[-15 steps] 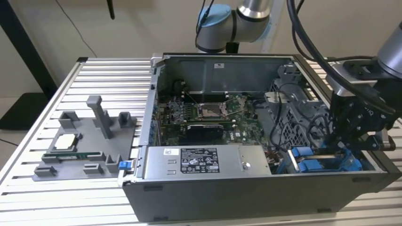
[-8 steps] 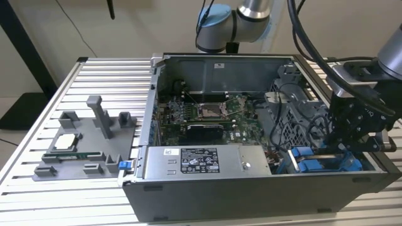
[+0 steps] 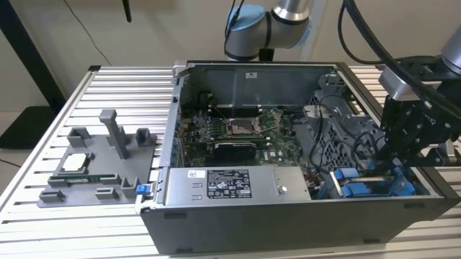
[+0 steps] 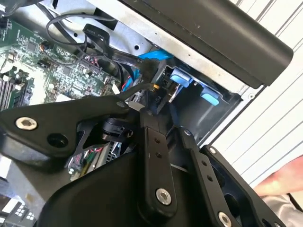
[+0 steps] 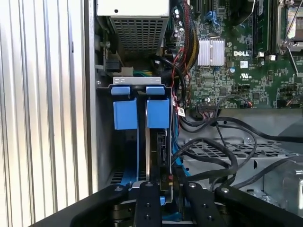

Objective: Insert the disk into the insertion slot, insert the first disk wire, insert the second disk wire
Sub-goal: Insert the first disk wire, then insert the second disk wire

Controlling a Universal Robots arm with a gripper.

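Your tool (image 5: 168,185) hangs close over the disk (image 5: 157,113), which stands on edge in the insertion slot (image 5: 105,86) at the computer case's corner, beside another blue carrier (image 5: 125,112); you cannot tell whether it grips anything. The disk is likely rigid, weighty and shock-sensitive: hold its blue frame

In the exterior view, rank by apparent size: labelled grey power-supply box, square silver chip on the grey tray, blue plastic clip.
1. Labelled grey power-supply box
2. Square silver chip
3. Blue plastic clip
None is close.
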